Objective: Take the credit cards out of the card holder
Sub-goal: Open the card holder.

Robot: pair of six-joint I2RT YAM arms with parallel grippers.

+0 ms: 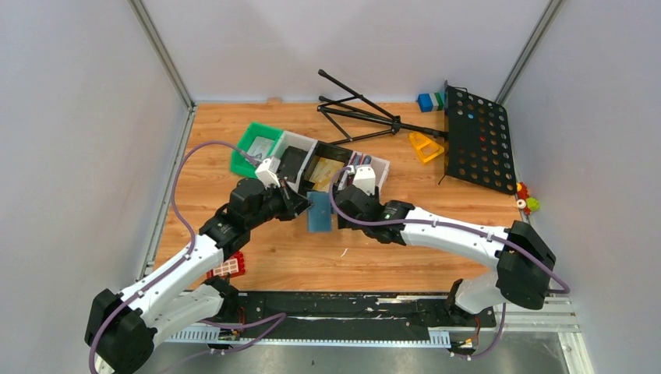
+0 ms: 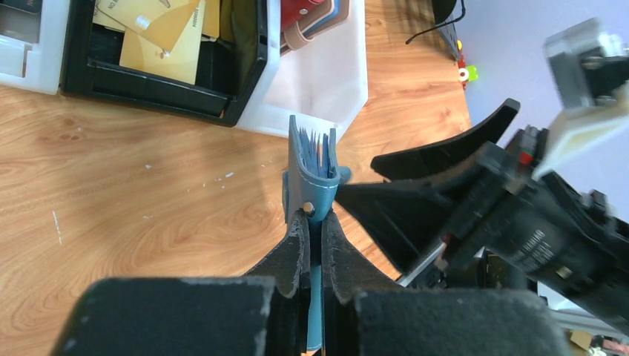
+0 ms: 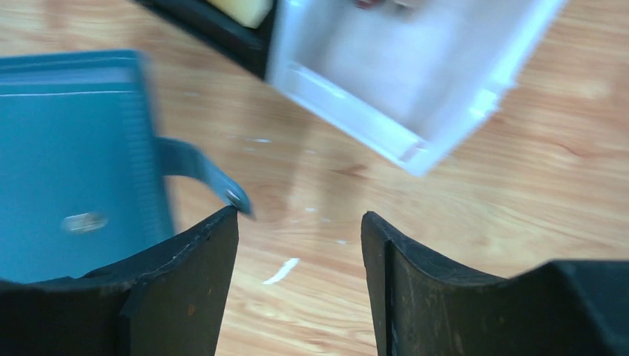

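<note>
Left jaws clamping card holder (image 2: 306, 178), bin (image 2: 326, 85) beyond

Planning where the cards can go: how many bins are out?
4, in one row, left to right from above: green bin, left white bin, black bin, right white bin. No sign of hidden ones.

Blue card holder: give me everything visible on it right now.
The card holder is slate-blue, soft-looking, pale-stitched, with a strap and metal snap. Folded nearly shut, it shows thin layered edges at its mouth; cards or slots, unclear. The left gripper is shut on one edge, holding it near the white bin. The right gripper is open beside it, contact unclear.
</note>
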